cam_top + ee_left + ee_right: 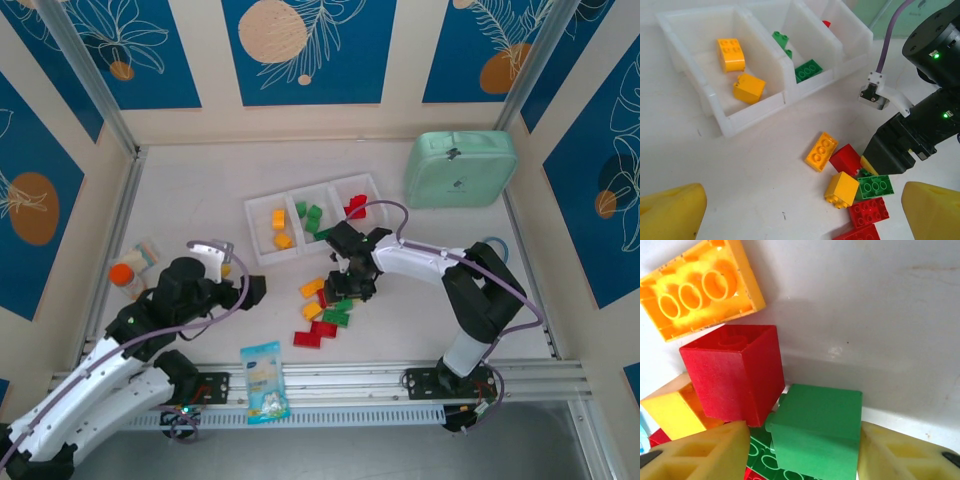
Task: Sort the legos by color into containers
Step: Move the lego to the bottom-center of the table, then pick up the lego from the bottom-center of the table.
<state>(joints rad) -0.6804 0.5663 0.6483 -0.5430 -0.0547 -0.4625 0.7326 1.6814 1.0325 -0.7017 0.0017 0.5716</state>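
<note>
green lego (817,422) between tips of right tool (807,454) in wrist view, grip uncertain; left tool (801,210) wide apart

About fifteen bricks (312,287), one tray (690,55), one mint-green case (460,170), one snack packet (264,380).

A robotics lab cell: a white desk (190,200) fenced by blue leaf-print panels (310,50), two arms (100,375) bolted to an aluminium rail (340,380) at its near edge.
</note>
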